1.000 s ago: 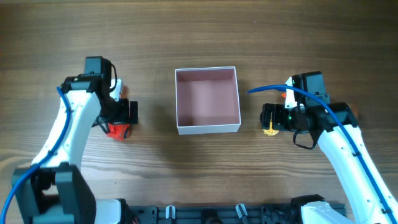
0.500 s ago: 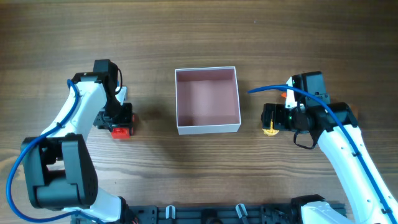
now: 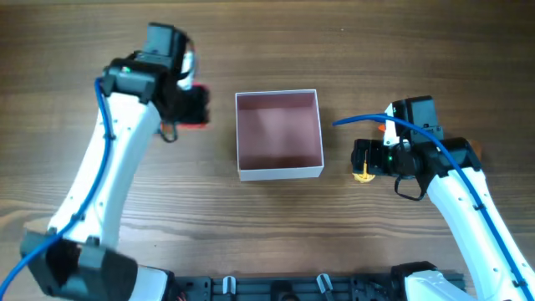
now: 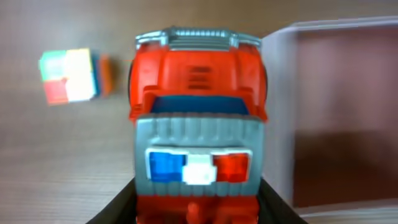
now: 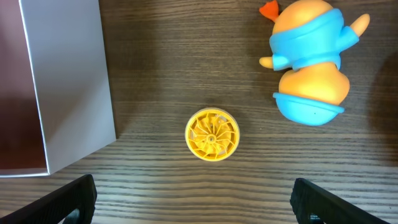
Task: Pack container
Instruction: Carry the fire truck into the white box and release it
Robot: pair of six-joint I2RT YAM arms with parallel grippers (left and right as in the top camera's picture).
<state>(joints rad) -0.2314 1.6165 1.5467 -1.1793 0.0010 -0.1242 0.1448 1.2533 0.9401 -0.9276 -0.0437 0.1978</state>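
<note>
the container (image 3: pixel 279 173) sits mid-desk. the left arm reaches far forward and inward, its end effector (image 3: pixel 194 107) clamped on a red truck (image 4: pixel 198 118) just left of the container's far-left corner. the right arm is bent, its end effector (image 3: pixel 363 160) spread wide and empty above a yellow disc (image 5: pixel 212 134) beside the container's right wall.

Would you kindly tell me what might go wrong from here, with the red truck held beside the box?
1. The red truck, clamped in the left gripper, is beside the container, not over it. Crossing too low might hit the thin wall and shove the box.
2. The right gripper is open over the small yellow disc. Such a low disc may slip as the fingers close, or skid toward the duck toy.
</note>
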